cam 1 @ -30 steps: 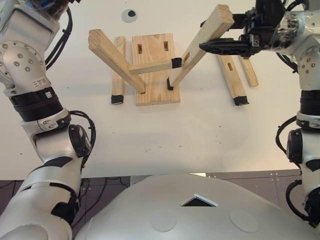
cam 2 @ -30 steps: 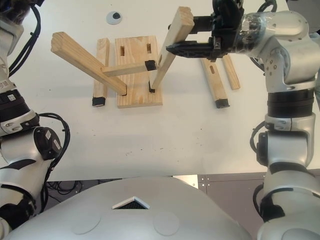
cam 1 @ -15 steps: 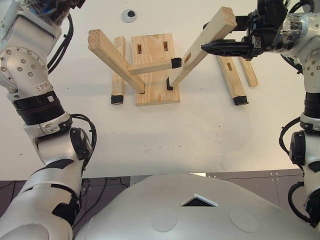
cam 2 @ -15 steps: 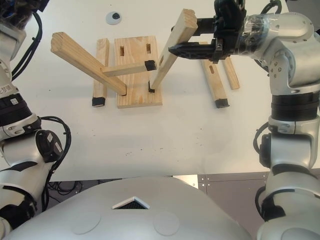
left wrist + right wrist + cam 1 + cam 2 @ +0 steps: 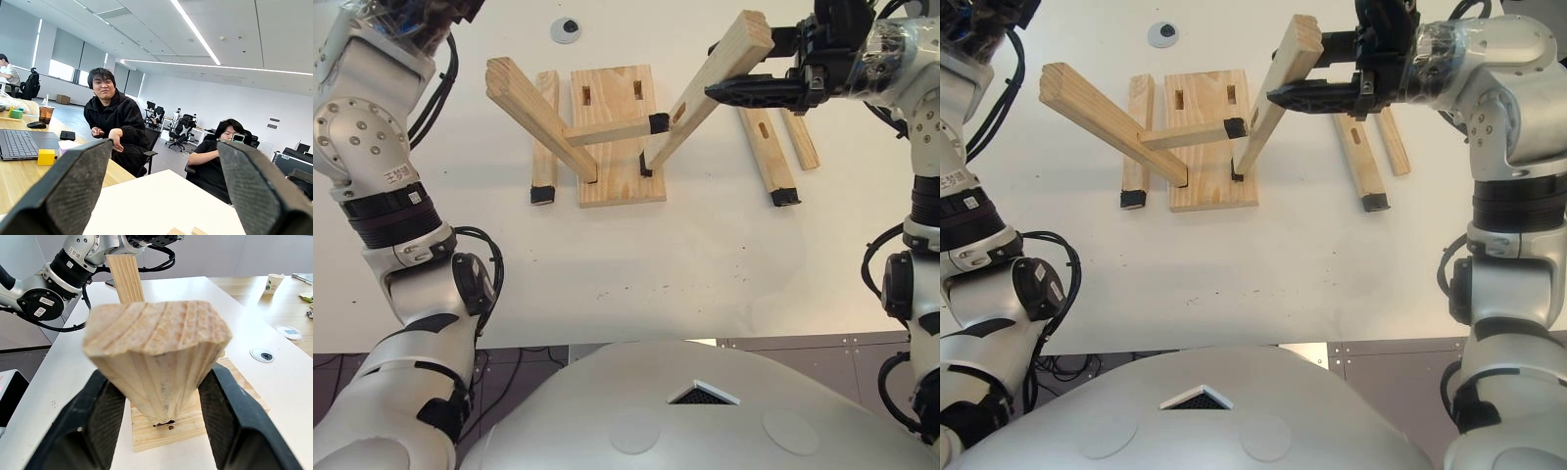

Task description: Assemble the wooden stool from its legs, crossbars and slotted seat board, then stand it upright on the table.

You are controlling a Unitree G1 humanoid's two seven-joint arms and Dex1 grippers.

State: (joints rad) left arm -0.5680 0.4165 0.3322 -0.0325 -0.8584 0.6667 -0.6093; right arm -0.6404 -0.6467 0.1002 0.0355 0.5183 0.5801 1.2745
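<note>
Table [image 5: 705, 255]: white, carries all the parts toward its far side.

Seat board [image 5: 619, 186]: lies flat at far centre, underside up. Its two far slots are empty and its two near slots are each filled by a leg foot.

Left standing leg [image 5: 533, 108]: foot in the near-left slot, leaning hard out to the left, top free.

Right standing leg [image 5: 671, 135]: foot in the near-right slot, leaning out to the right and not plumb.

Loose leg, left [image 5: 543, 166]: flat on the table just beside the board's left edge, black cap toward the near side.

Loose leg, right [image 5: 766, 147]: flat, right of the board and apart from it, mortise showing, black cap near.

Fitted crossbar [image 5: 612, 129]: runs from the left standing leg toward the right one, with its black-tipped end not yet in the right leg.

Spare crossbar [image 5: 801, 142]: flat, just right of the loose right leg.

Right claw [image 5: 715, 67]: closed on the upper part of the right standing leg, a finger pressed on each side; the wrist view confirms it.

Left claw [image 5: 164, 147]: raised at far left, spread wide, holding nothing.

Small round disc [image 5: 566, 30]: far, left of centre.

Estimate: roughly half built. One leg pair is splayed and not yet joined. It looks like joining and squaring that pair, fitting two more legs and the spare crossbar, then flipping the stool upright all remain.
</note>
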